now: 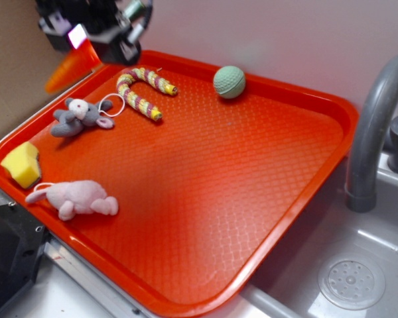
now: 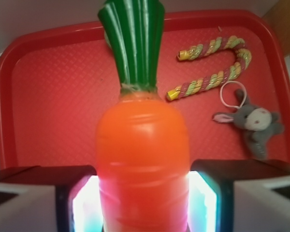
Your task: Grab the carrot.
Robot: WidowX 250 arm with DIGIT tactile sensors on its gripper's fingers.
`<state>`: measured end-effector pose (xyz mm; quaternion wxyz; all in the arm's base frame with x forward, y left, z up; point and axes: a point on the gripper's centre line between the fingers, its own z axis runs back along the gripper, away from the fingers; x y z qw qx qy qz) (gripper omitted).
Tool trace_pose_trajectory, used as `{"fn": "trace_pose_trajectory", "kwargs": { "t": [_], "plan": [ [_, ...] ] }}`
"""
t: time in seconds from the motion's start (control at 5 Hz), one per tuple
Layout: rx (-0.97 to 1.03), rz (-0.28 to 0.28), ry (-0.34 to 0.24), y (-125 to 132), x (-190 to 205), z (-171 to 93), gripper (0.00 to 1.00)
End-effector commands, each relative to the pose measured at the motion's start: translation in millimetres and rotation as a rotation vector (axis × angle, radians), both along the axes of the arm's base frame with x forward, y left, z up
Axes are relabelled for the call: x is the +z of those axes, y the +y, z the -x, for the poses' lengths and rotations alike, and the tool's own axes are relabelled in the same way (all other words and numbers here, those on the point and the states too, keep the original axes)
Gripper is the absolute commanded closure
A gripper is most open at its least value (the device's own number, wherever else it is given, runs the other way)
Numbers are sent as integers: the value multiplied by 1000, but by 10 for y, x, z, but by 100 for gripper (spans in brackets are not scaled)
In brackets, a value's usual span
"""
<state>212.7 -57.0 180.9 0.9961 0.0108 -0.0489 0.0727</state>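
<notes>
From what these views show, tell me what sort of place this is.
Probably a toy kitchen sink set: a grey faucet over a basin with a drain, beside a red tray of toys.

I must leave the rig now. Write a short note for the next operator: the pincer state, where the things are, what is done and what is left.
Pincer: shut on the carrot, pads pressing its orange body on both sides, green stem pointing up toward the wrist camera's side.
Position: the exterior view shows the carrot lifted off the red tray, above its far left corner.
On the tray: grey plush mouse, pink plush mouse, yellow sponge, striped rope cane, green ball.
Done: carrot is grabbed and in the air.
Left: nothing but keeping the grip; no place to put it is given.
</notes>
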Motion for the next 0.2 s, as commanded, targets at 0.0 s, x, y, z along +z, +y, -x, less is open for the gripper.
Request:
{"fn": "trace_pose_trajectory", "kwargs": {
  "t": [0.0],
  "plan": [
    [72, -5, -159, -25, 260, -153, 100]
  ]
}}
